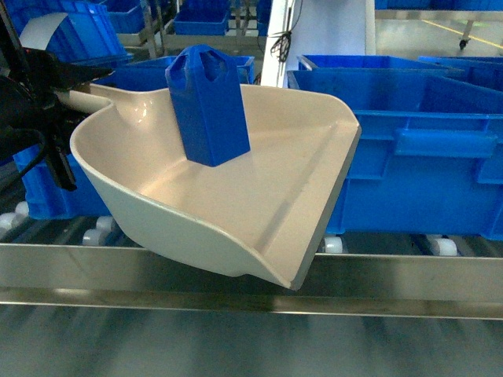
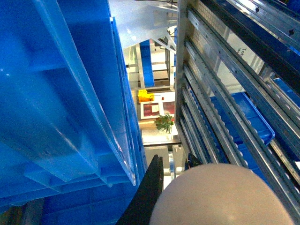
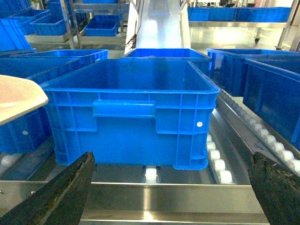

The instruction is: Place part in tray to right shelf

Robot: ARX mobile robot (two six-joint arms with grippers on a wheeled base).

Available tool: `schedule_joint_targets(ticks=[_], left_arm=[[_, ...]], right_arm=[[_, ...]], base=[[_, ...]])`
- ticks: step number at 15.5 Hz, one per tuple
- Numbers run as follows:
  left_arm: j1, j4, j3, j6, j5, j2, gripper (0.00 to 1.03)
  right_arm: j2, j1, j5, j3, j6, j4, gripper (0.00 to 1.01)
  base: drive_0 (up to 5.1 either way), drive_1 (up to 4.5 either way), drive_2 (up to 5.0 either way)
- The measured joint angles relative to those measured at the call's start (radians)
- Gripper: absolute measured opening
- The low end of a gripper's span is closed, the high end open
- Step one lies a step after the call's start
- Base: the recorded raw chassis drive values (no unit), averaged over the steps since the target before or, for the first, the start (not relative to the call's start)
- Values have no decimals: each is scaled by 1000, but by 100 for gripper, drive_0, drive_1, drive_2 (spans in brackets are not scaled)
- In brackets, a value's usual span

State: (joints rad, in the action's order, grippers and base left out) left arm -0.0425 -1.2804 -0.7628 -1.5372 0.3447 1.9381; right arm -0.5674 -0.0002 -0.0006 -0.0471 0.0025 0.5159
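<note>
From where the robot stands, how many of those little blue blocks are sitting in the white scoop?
1. The blue block stands upright in the middle of the scoop, held above the steel shelf rail. None other shows.

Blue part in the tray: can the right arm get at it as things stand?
Probably yes. The part stands upright in the tray with nothing above it, and the right gripper is open and holds nothing. It faces the blue crate, though, with the tray off to its left, so it must swing over.

Black robot arm hardware, dark tool fingers

The left tool is matte black with angular links; the right tool shows two broad dark fingers with rough, olive-tinged pads and rounded tips.
</note>
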Motion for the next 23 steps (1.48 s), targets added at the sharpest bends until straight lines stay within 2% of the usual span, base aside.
schedule_joint_targets(ticks=[14, 15, 16, 17, 18, 19, 20, 21, 23], left_arm=[[0, 0, 0, 0, 0, 0, 12], [-4, 66, -3, 15, -29, -14, 12], [-10, 220, -2, 84, -143, -62, 12], [-13, 265, 0, 150, -179, -97, 12], [-13, 247, 1, 195, -194, -118, 12], [0, 207, 6, 196, -192, -125, 12], [21, 67, 8, 119, -199, -208, 12], [33, 95, -16, 101, -208, -249, 12], [55, 167, -74, 98, -232, -253, 12]], right_arm=[[0, 0, 0, 0, 0, 0, 98], [0, 0, 0, 0, 0, 0, 98], [0, 0, 0, 0, 0, 0, 98], [0, 0, 0, 0, 0, -1, 98], [0, 0, 0, 0, 0, 0, 98], [0, 0, 0, 0, 0, 0, 98], [0, 0, 0, 0, 0, 0, 98], [0, 0, 0, 0, 0, 0, 98], [0, 0, 0, 0, 0, 0, 98]], base=[[0, 0, 0], [0, 0, 0], [0, 0, 0], [0, 0, 0], [0, 0, 0], [0, 0, 0], [0, 0, 0], [0, 0, 0], [0, 0, 0]])
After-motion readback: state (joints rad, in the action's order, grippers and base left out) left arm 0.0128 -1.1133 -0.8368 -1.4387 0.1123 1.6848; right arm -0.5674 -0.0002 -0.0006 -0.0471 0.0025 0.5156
